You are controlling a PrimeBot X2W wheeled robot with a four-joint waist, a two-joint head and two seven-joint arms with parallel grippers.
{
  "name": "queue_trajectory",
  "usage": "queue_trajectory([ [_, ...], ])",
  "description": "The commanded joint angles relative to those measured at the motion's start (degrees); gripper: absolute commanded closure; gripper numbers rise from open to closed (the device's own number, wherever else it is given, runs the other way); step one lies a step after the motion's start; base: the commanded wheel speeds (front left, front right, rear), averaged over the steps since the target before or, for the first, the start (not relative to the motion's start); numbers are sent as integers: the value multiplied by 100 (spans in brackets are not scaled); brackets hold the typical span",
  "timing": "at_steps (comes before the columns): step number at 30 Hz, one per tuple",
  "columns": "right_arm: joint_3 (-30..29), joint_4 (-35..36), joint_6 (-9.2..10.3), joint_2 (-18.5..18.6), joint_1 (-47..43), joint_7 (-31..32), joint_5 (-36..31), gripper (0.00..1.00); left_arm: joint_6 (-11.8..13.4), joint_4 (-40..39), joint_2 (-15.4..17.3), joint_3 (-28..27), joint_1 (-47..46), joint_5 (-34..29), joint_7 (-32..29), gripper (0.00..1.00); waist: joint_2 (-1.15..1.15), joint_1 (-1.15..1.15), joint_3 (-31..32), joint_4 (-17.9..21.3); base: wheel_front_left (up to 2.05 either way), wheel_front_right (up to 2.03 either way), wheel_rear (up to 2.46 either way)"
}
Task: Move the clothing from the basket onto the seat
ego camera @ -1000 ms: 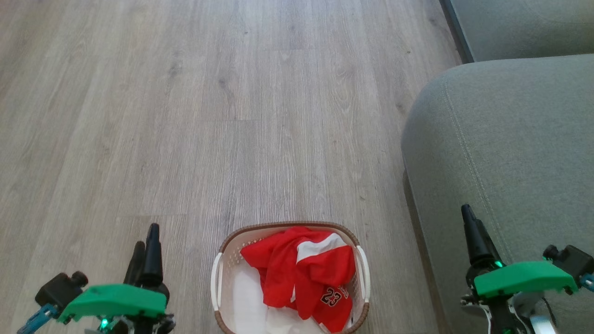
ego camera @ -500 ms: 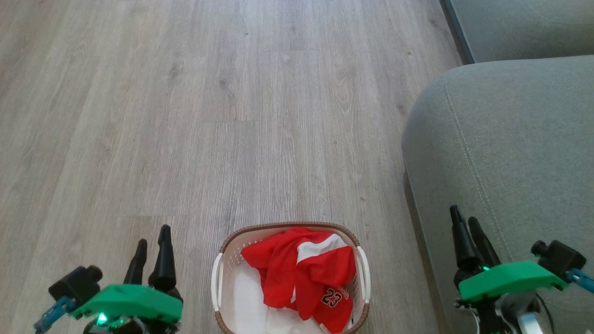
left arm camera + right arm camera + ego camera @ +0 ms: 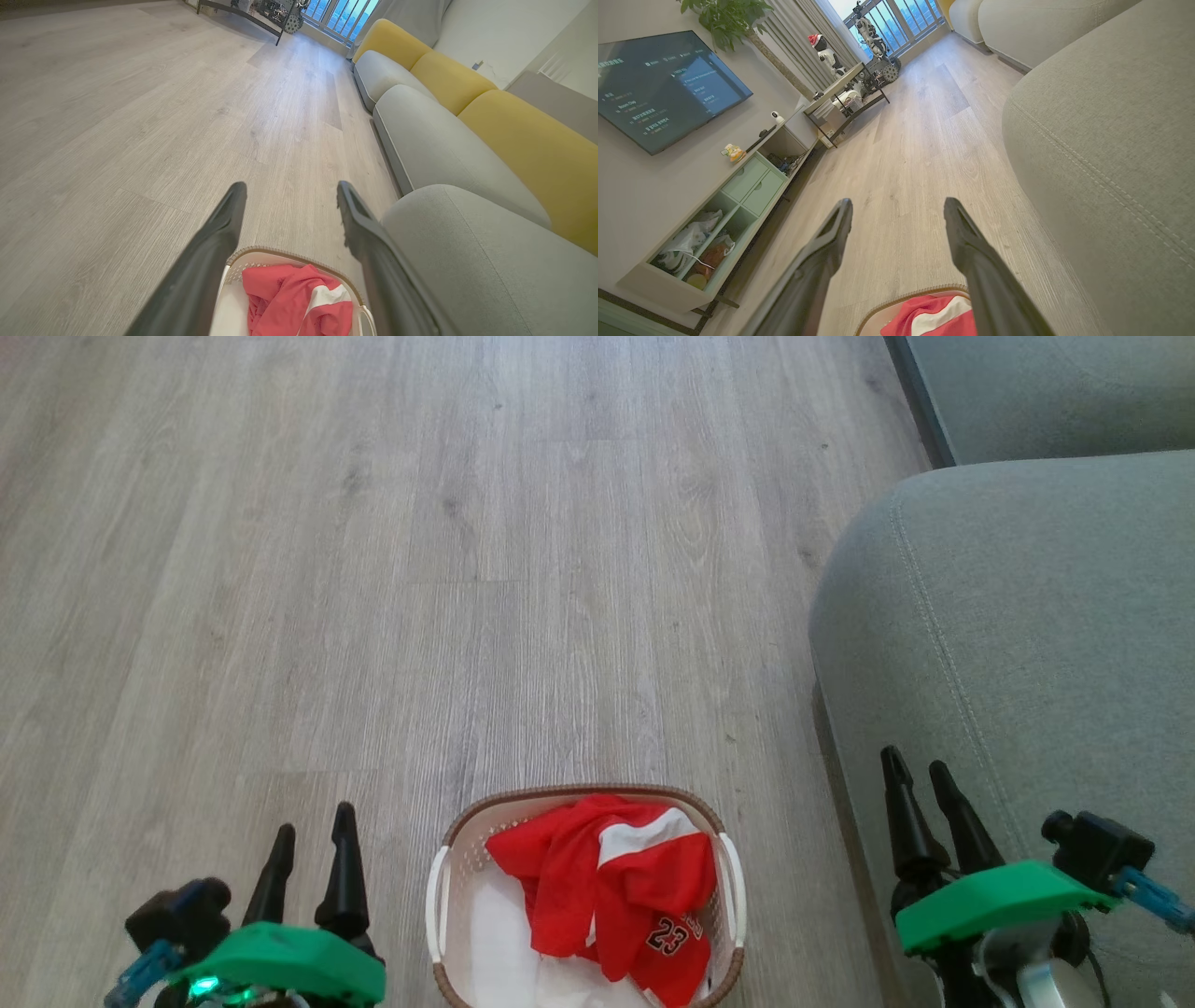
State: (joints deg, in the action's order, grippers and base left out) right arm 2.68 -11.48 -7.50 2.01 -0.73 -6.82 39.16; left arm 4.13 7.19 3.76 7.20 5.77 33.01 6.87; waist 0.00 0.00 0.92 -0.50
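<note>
Red clothing (image 3: 611,896) with white panels and a black "23" lies crumpled in the cream basket (image 3: 437,905) on the floor at bottom centre. It shows too as clothing (image 3: 294,303) in the basket (image 3: 243,256) in the left wrist view, and as clothing (image 3: 934,317) in the right wrist view. The grey-green seat (image 3: 1027,635) fills the right side. My left gripper (image 3: 313,821) hangs open left of the basket. My right gripper (image 3: 920,770) hangs open over the seat's near edge. Both hold nothing.
Wood floor (image 3: 420,569) stretches ahead of the basket. A white liner sheet (image 3: 499,943) lies in the basket under the clothing. A TV cabinet (image 3: 724,205) and a low table (image 3: 850,93) stand across the floor from the sofa. Yellow back cushions (image 3: 528,154) line the sofa.
Both grippers have drifted inward toward the basket and turned, so each one's two fingers now show apart. The basket and clothing have not moved.
</note>
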Motion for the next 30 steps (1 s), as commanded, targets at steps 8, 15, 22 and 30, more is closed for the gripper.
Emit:
queue_trajectory([
  [8,211,264,1,65,134,-212,-649,0,180,-323,153,2,-113,-644,211,0,0,0,18,-2,0,0,0],
  [15,273,312,1,69,126,-330,-1138,0,268,-363,158,66,-45,-1079,329,0,0,0,34,-9,0,0,0],
  [22,363,353,1,74,121,-466,-1686,0,360,-383,148,109,24,-1585,463,0,0,0,53,-9,0,0,0],
  [30,439,411,1,79,95,-600,-2233,0,388,-397,136,156,114,-2079,597,0,0,0,86,-4,0,0,0],
])
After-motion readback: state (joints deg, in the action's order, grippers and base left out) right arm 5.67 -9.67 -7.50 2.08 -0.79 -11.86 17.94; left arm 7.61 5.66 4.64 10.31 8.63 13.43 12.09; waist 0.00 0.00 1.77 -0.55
